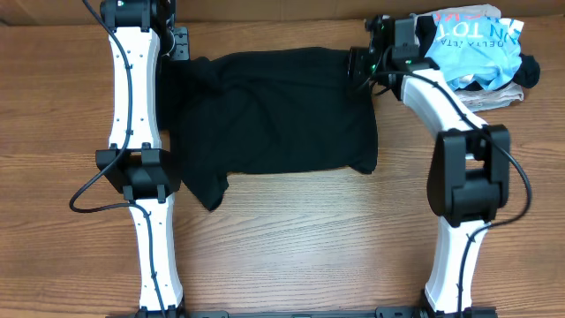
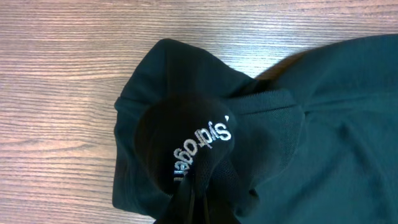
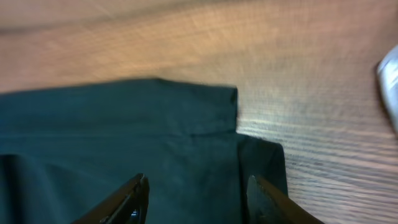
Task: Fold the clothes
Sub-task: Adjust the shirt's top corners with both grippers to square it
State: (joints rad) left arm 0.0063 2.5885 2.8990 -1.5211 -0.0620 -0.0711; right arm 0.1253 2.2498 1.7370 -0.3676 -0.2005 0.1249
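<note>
The clothes (image 1: 274, 110), a large black garment, lie spread across the middle of the table, with one flap hanging toward the front left. My left gripper (image 1: 179, 46) is at the garment's far left corner. In the left wrist view it (image 2: 194, 202) is shut on a bunched fold of the black fabric (image 2: 298, 124), with white lettering (image 2: 202, 146) just ahead of the fingers. My right gripper (image 1: 358, 65) is at the garment's far right corner. In the right wrist view it (image 3: 196, 194) stands open above the fabric's corner (image 3: 155, 130), holding nothing.
A light blue shirt with white lettering (image 1: 472, 40) lies crumpled at the back right on a beige garment (image 1: 496, 95), close behind the right arm. A pale edge (image 3: 388, 81) shows at the right of the right wrist view. Bare wooden table (image 1: 309, 247) lies in front.
</note>
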